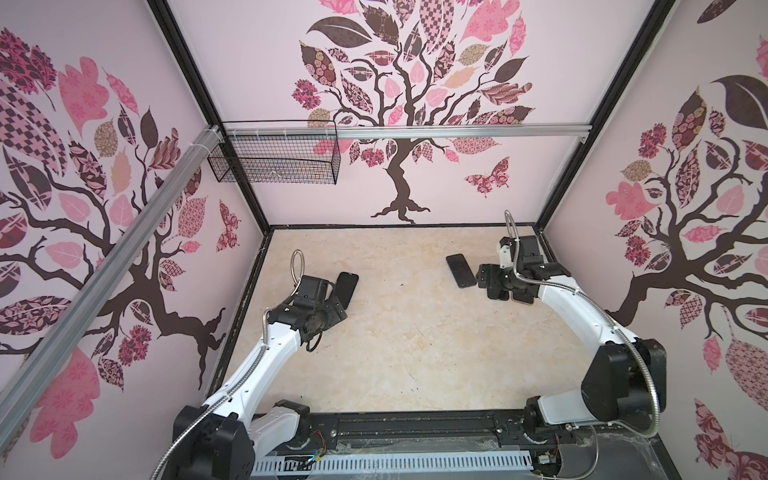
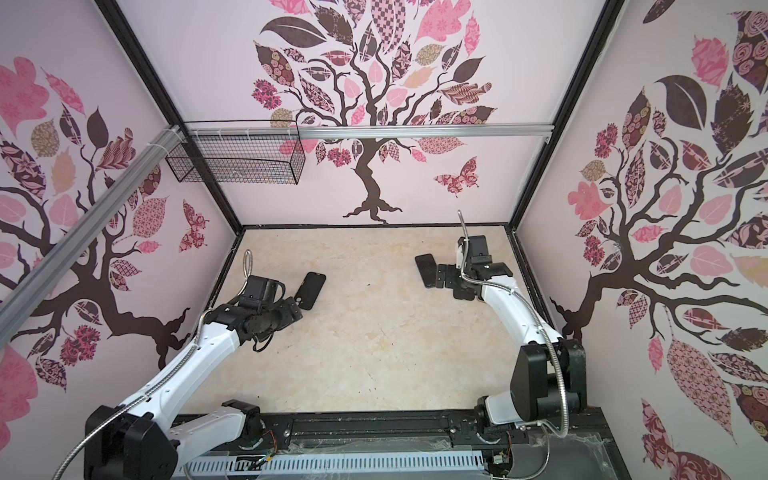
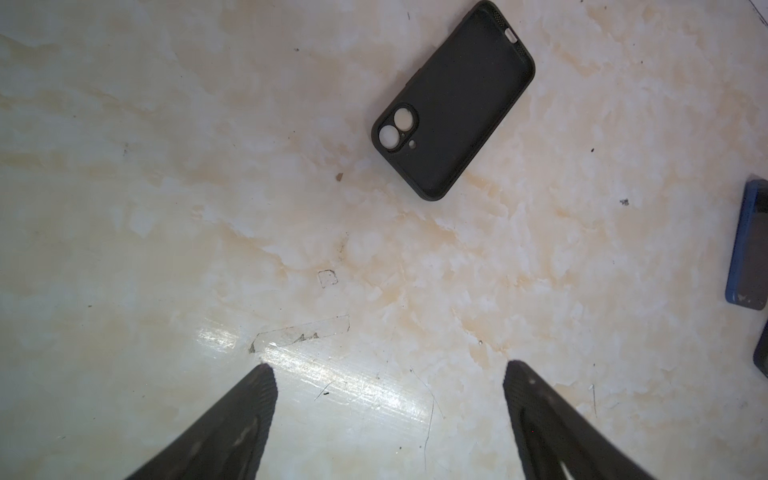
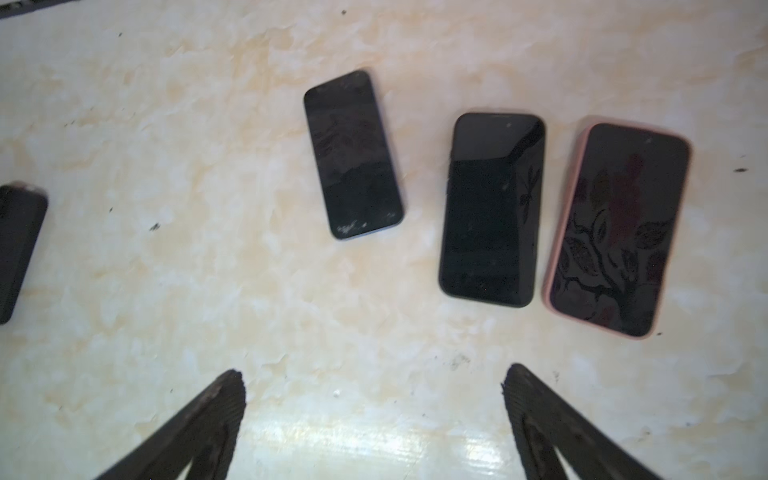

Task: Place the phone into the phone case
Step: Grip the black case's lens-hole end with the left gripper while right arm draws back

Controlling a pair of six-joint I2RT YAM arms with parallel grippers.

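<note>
Nothing was picked up yet. My left gripper (image 3: 388, 374) hung wide open and empty over the table (image 3: 166, 208), near the case (image 3: 453, 99), which lay hollow side up. My right gripper (image 4: 374, 378), equally wide and empty, hovered near the phone (image 4: 353, 153), which lay screen up. Next, I judged, the right should descend and pinch the phone's long edges.

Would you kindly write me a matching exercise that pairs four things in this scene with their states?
Things:
1. phone case
2. scuffed phone
3. pink-rimmed phone
4. right gripper

States:
A. open, holding nothing
B. empty, inside facing up
C. close against a black phone
D. lying apart from both other phones

Pairs: 1-B, 2-D, 3-C, 4-A.
</note>
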